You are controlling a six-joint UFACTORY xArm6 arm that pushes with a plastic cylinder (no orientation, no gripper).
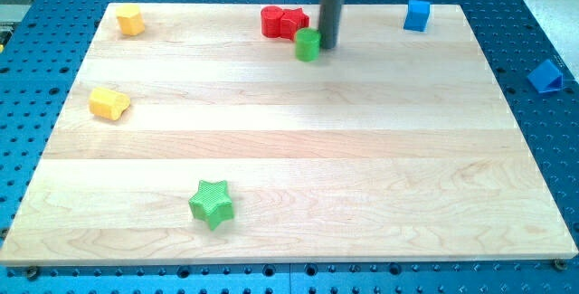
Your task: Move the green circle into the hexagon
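Observation:
The green circle is a small green cylinder near the view's top centre of the wooden board. My tip is the lower end of the dark rod and touches the green circle's right side. Two red blocks lie pressed together just up and left of the green circle: a rounded one and a star-like one. A yellow hexagon sits at the board's top left corner, far left of the green circle.
A second yellow block lies at the left edge. A green star sits at the bottom left. A blue cube stands at the top right. A blue wedge lies off the board on the right.

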